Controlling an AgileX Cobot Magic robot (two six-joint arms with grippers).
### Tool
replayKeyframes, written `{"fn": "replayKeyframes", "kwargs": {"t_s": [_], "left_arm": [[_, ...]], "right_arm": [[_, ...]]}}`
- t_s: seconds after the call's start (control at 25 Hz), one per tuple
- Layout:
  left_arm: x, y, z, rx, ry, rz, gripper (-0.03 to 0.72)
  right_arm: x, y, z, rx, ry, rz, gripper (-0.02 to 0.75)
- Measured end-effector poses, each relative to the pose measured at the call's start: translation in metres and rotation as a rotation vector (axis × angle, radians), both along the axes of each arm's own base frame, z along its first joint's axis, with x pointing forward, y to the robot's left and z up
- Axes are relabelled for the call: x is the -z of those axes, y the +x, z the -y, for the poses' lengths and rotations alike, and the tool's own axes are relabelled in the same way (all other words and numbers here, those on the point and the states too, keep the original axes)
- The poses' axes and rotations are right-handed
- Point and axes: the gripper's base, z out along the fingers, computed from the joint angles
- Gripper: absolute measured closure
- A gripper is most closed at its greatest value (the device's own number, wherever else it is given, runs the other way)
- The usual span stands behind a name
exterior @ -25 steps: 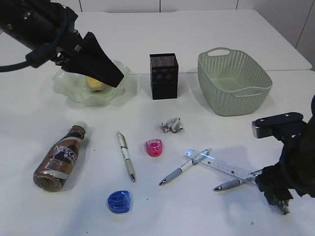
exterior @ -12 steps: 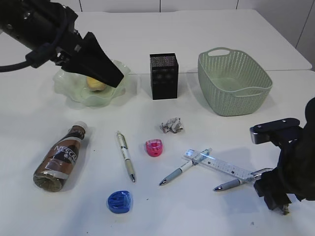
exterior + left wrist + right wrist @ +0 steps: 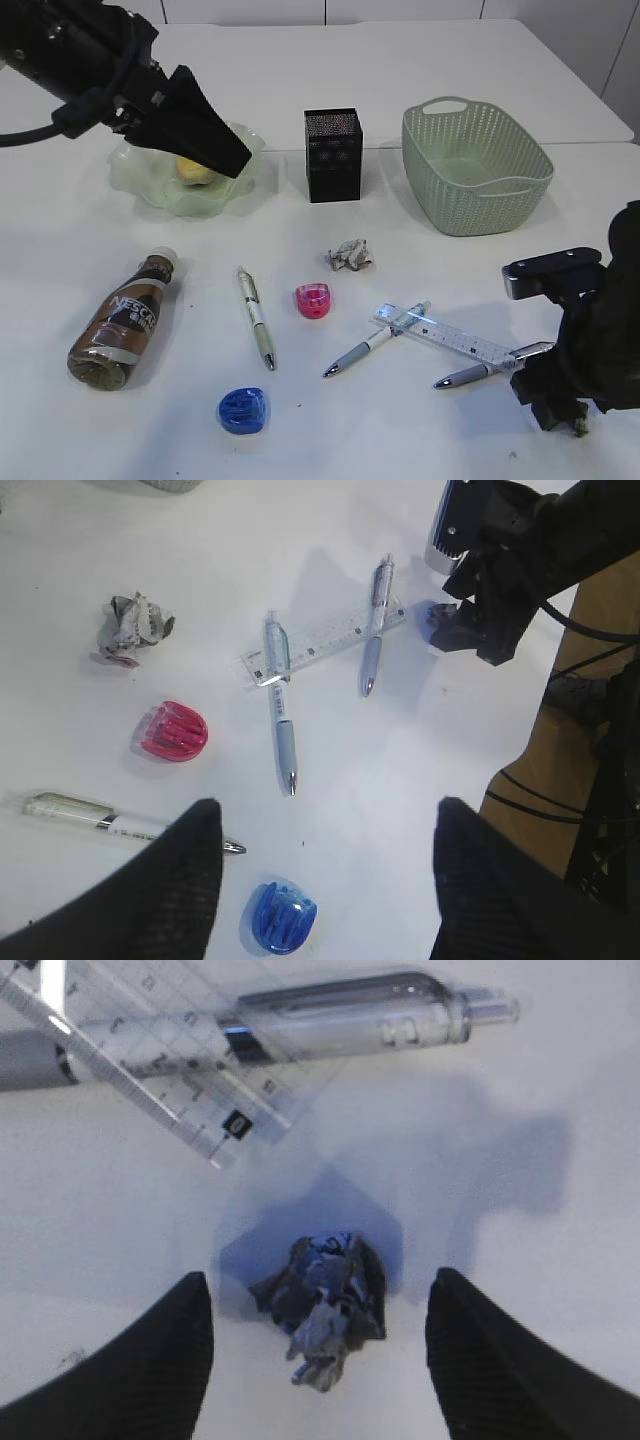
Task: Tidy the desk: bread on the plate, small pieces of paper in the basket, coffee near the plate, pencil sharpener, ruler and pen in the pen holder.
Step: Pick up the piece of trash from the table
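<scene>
Our right wrist view shows 1 crumpled paper wad (image 3: 322, 1305) lying on the desk (image 3: 520, 1260) between the right gripper (image 3: 318, 1360)'s spread, empty fingers, beside the clear ruler (image 3: 150, 1070). Outside, the left gripper (image 3: 215, 150), also spread and empty, hovers over the golden bread (image 3: 195, 172) on the ruffled plate (image 3: 140, 185).

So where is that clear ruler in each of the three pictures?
Exterior view: ruler lies lower right, slanting, just left of the right gripper.
Left wrist view: upper middle, with two pens across it.
Right wrist view: top left corner, only its end showing.
Shared landmark: the grey pen crossing that end.
</scene>
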Motion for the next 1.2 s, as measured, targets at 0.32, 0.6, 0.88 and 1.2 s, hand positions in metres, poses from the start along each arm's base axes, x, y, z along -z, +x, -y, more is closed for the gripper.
{"fn": "replayKeyframes", "kwargs": {"t_s": [0.32, 0.6, 0.88, 1.2], "left_arm": [[0.0000, 0.0000, 0.0000, 0.000, 0.000, 0.000, 0.222], [0.0000, 0.0000, 0.0000, 0.000, 0.000, 0.000, 0.223], [0.0000, 0.0000, 0.0000, -0.001, 0.000, -0.001, 0.223], [0.0000, 0.0000, 0.0000, -0.001, 0.000, -0.001, 0.225]], "right_arm": [[0.0000, 0.0005, -0.0001, -0.001, 0.001, 0.005, 0.220], [0.0000, 0.0005, -0.0001, -0.001, 0.001, 0.005, 0.220], [0.0000, 0.0006, -0.0001, 0.000, 0.001, 0.006, 0.220], [0.0080, 0.0008, -0.0002, 0.000, -0.006, -0.022, 0.221]]}}
